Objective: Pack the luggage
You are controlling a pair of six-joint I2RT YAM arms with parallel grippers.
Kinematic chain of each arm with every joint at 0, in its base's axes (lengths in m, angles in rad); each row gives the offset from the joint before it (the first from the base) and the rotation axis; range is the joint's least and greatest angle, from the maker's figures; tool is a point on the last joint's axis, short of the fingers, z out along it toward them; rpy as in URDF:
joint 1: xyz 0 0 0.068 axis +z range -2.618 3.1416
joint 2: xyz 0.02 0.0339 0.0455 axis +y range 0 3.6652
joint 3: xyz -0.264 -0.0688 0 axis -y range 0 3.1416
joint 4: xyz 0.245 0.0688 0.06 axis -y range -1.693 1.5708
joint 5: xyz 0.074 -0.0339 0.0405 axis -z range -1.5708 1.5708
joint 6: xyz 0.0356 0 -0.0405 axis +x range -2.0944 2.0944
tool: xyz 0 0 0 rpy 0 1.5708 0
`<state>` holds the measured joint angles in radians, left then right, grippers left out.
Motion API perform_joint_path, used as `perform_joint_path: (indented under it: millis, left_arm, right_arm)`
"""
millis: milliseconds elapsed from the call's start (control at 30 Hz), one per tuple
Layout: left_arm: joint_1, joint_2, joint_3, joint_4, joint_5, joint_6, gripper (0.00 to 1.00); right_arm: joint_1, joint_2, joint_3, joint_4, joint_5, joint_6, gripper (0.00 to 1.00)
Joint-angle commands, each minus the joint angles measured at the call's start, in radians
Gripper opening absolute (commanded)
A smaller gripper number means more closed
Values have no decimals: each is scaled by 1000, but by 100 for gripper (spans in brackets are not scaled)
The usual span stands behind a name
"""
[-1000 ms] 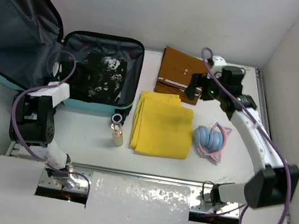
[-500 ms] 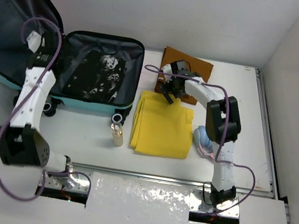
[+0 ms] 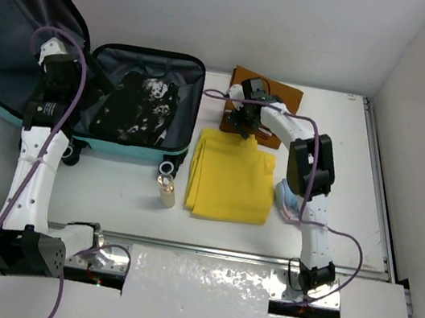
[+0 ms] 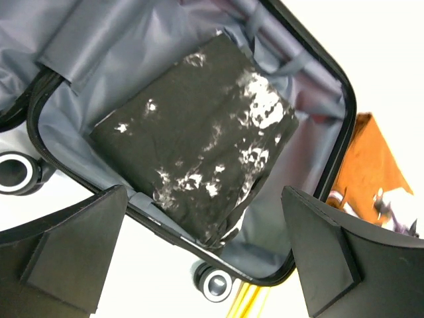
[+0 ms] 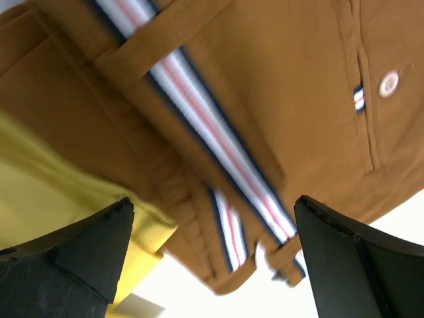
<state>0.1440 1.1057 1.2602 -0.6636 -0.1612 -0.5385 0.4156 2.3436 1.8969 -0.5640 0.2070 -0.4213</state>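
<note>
Top external view: nearest the arm bases, a small bottle [image 3: 166,190] stands upright on the white desk [image 3: 372,178]. Just to its right lies a folded yellow cloth [image 3: 229,180]. Right of the cloth sit blue headphones [image 3: 288,196] with pink cat ears, partly hidden behind the right arm.

Farther back on the left, the luggage [image 3: 23,21] lies open. Its wheels face the near edge and its grey-lined lid is tilted up at the far left. A folded black garment with white print [image 3: 144,107] rests in the base. The left jaws hang above the luggage, spread wide and holding nothing.

Farthest back, beyond the yellow cloth, lies a folded brown garment [image 3: 280,97] with a striped band. The right jaws hang low over its near edge, spread wide and empty.
</note>
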Motion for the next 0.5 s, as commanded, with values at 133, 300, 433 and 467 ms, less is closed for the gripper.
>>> perform_joint_path:
  millis: [133,300,433,467]
  left_arm:
    - [5,-15,-21,64,103,78,100]
    - [6,-14,-22,82,157,78,100]
    - [6,-17,-15,82,183,84,100]
    - [6,-17,-12,82,192,84,100]
  right_arm:
    - [-55,128,99,-65,-29,-59,99]
    - [-57,226,214,-237,-101,-86,97]
    - [-54,275,257,-391,-207,-131,78]
    - [-55,290,307,-419,-245,-134,62]
